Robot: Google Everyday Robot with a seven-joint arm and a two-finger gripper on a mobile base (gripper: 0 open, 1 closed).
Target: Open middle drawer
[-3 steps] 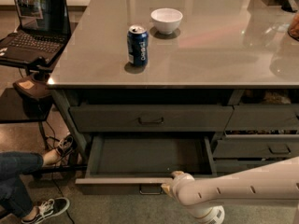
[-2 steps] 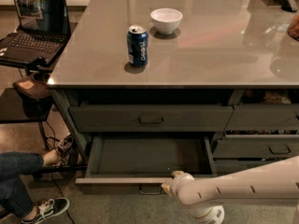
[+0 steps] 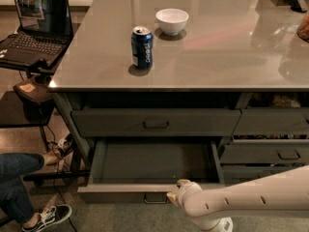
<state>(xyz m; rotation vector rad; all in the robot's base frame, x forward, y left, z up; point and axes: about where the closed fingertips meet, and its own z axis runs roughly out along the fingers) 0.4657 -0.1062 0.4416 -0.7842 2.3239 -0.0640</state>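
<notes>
- The middle drawer (image 3: 154, 162) stands wide open under the closed top drawer (image 3: 154, 122), showing a bare grey interior.
- The gripper (image 3: 175, 191) sits at the drawer's front lip, just right of the pull handle (image 3: 155, 198); whether it is open or closed cannot be told.
- A person's sneaker (image 3: 46, 217) lies on the floor near the drawer's left front corner.
- A Pepsi can (image 3: 142, 46) stands near the countertop (image 3: 231, 57) front edge, with a white bowl (image 3: 172, 21) behind it.

floor (image 3: 111, 219): speckled | island counter (image 3: 231, 57): glossy grey | laptop (image 3: 34, 28): left
</notes>
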